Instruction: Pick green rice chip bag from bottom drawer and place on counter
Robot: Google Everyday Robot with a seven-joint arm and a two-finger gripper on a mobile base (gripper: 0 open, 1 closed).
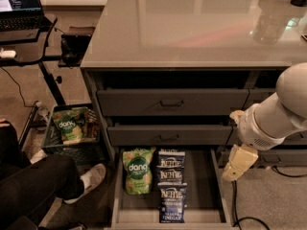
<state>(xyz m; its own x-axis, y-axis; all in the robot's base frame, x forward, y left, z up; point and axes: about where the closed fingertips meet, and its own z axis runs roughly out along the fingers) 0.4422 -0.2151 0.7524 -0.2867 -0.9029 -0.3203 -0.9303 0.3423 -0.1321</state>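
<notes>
Bag (138, 170), green with a white "dang" logo, is lying flat in the bottom drawer (199, 190), which is standing pulled out beneath the front edge of the desk (192, 28), somewhat right of that edge's left corner. The bag is occupying the drawer's left side, its top end toward the cabinet. Just beside it on the right, 3 blue bags (171, 181) are lying in a column from the cabinet outward, each overlapping the next. The right part of the drawer floor is showing bare.

The tool (238, 163) is hanging below the desk's front edge, toward its right end, just outside the drawer's right rim and well apart from the green bag. Whether it is open or closed I cannot tell; it is gripping nothing that shows. The arm (278, 114) is reaching in from the right, in front of the cabinet.

Above the open drawer, 2 drawers (171, 103) with bar handles are sitting nearly closed.

Left of the desk's front left corner, a crate (72, 147) is holding a second green pouch (71, 124), and a person's leg (38, 186) is stretching toward it.
</notes>
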